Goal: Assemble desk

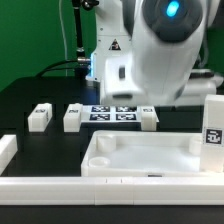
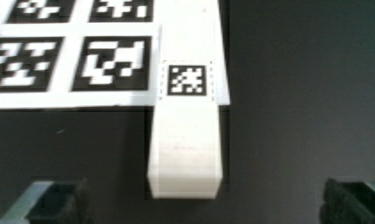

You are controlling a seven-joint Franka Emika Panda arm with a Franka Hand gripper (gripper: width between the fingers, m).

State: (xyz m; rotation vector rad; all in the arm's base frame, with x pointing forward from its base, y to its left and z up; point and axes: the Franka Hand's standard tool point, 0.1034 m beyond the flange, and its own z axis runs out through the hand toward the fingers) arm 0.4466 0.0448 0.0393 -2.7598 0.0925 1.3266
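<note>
Black table, gripper spread wide, white desk leg lying below and ahead of its fingers, touching neither, beside marker board.

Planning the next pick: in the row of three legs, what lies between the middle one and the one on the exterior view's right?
The marker board lies flat between them, plain in the exterior view.
</note>
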